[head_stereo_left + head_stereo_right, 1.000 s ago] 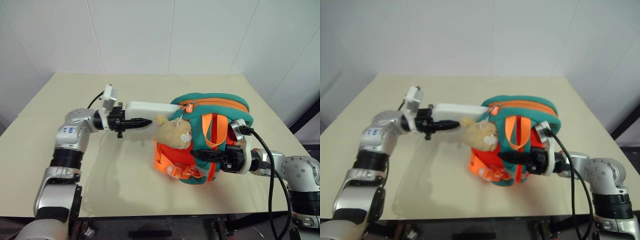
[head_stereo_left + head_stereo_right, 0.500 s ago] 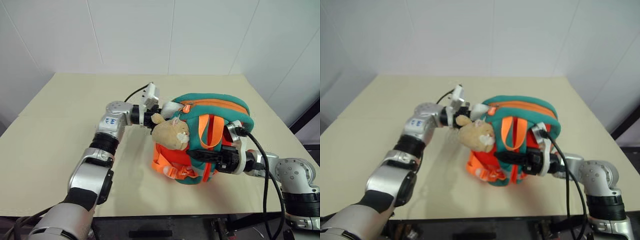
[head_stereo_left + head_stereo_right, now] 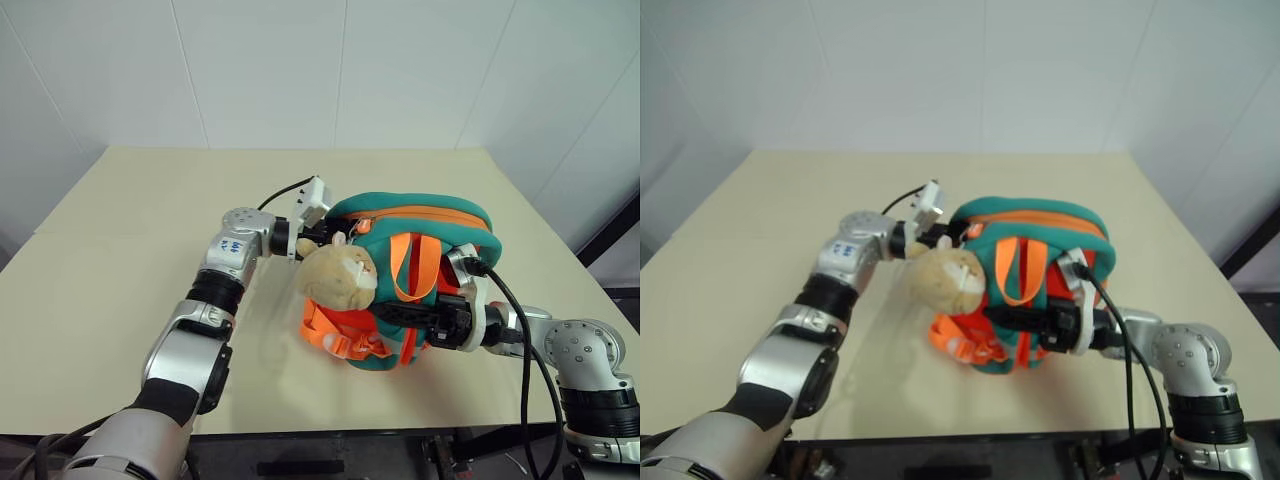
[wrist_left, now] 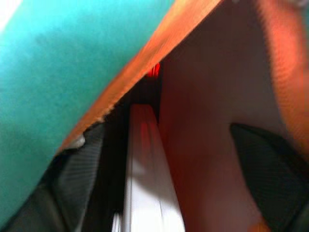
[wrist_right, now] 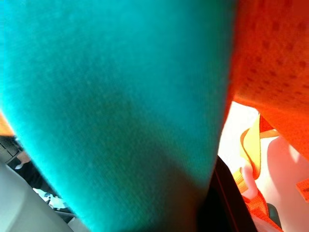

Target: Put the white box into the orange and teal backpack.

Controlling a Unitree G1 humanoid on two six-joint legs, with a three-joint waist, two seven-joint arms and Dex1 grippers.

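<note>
White box (image 4: 147,193) inside orange backpack (image 3: 440,215) | left gripper (image 4: 159,193) apparently spread | right gripper (image 3: 385,312) clamps backpack strap

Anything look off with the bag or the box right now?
Nothing stands out. The white box lies inside the orange and teal backpack, seen past its zipper edge in the left wrist view. The backpack stands upright on the table, its plush toy hanging at the front, the right gripper clamped on its side.

A pale beige desk (image 3: 150,200) stands against white panelled walls (image 3: 270,70) with thin seams; a dark frame (image 3: 612,235) shows beside its right edge.
</note>
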